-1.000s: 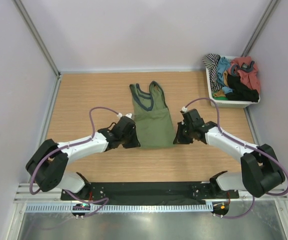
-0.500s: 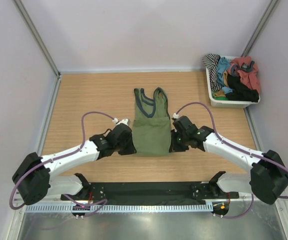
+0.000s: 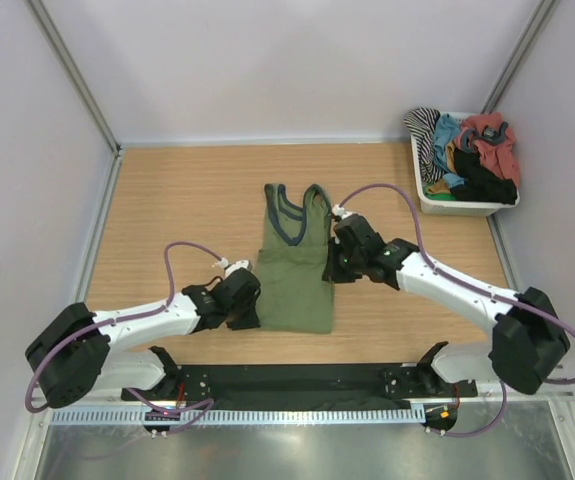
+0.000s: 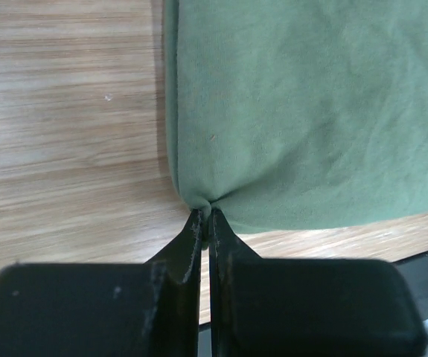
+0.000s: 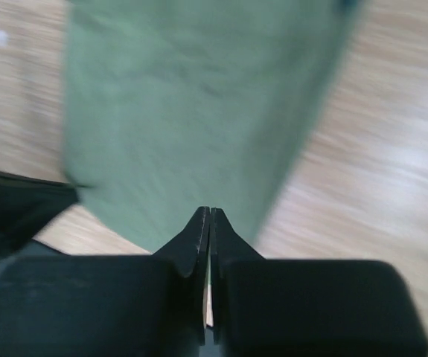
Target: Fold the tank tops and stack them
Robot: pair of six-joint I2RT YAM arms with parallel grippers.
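Note:
The olive green tank top (image 3: 295, 280) with dark grey-blue trim lies flat mid-table, folded crosswise, straps pointing away. My left gripper (image 3: 254, 317) is shut on its near-left corner, and the cloth (image 4: 310, 111) puckers at the tips (image 4: 205, 216). My right gripper (image 3: 331, 267) is shut at the top's right edge, about halfway up. In the blurred right wrist view its closed tips (image 5: 210, 212) stand over the green cloth (image 5: 191, 111), and no cloth shows between them. A black garment (image 3: 487, 182) lies in the bin; I cannot tell if it is the black tank top.
A white bin (image 3: 457, 208) at the back right holds several garments: striped, teal, red and black. A black mounting plate (image 3: 287, 385) runs along the table's near edge. Grey walls enclose the wooden table (image 3: 167, 200) on three sides.
The left gripper has dragged the green tank top toward the near edge. The right gripper has left the near-right corner and moved away and left, up the top's right edge.

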